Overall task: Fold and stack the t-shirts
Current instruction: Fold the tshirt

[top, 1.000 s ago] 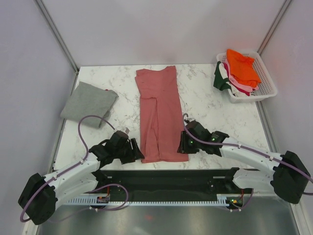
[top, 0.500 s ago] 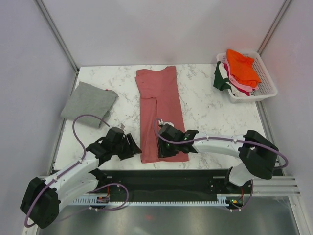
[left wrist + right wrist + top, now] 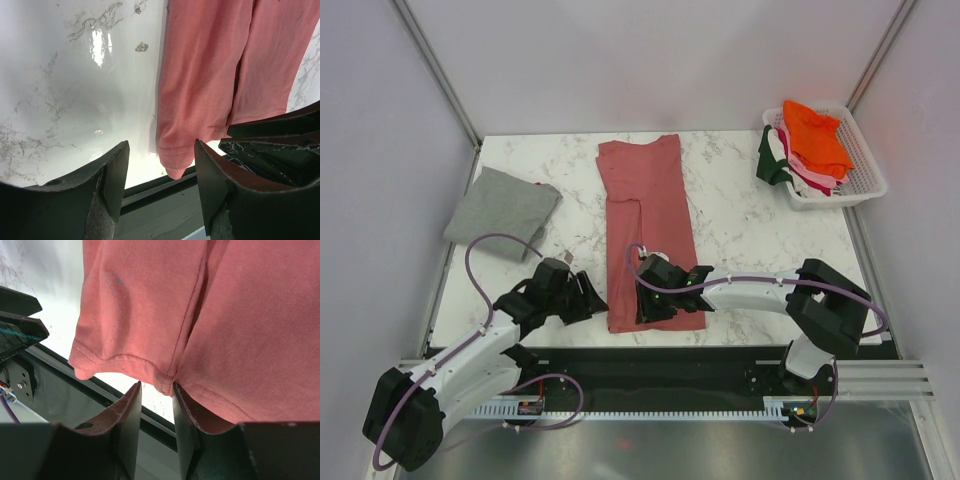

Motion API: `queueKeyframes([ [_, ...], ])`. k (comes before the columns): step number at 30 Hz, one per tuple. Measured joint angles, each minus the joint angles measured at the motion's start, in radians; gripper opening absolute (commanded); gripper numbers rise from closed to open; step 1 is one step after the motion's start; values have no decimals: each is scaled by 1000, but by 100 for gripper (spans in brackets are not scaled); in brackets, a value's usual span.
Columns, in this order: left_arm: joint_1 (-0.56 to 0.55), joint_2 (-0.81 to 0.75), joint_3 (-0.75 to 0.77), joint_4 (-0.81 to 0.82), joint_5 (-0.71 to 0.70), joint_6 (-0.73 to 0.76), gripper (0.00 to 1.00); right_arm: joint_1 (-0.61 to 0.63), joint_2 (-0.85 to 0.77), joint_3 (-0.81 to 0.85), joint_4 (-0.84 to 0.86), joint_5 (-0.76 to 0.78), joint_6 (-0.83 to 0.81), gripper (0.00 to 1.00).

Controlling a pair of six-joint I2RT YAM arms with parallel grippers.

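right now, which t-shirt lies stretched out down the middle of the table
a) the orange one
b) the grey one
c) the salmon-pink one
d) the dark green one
c: the salmon-pink t-shirt lies lengthwise at the middle of the table, while the grey t-shirt sits folded at the left and the orange t-shirt tops the pile in the basket.

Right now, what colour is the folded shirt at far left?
The shirt is grey; top external view.

Soft, even light from above fills the top view, and shadows are faint. In the left wrist view glare whitens the table near its front edge; the close fingers are dark and blurred.
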Motion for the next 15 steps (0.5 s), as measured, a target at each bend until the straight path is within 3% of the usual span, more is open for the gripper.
queueKeyframes([
  [11,1,-6,0,-2,10,14,62,0,40,3,26,11,8,39],
  [13,1,-6,0,-2,14,15,62,1,45,6,34,11,8,37],
  [15,2,-6,0,-2,16,15,62,1,50,8,38,11,6,28],
])
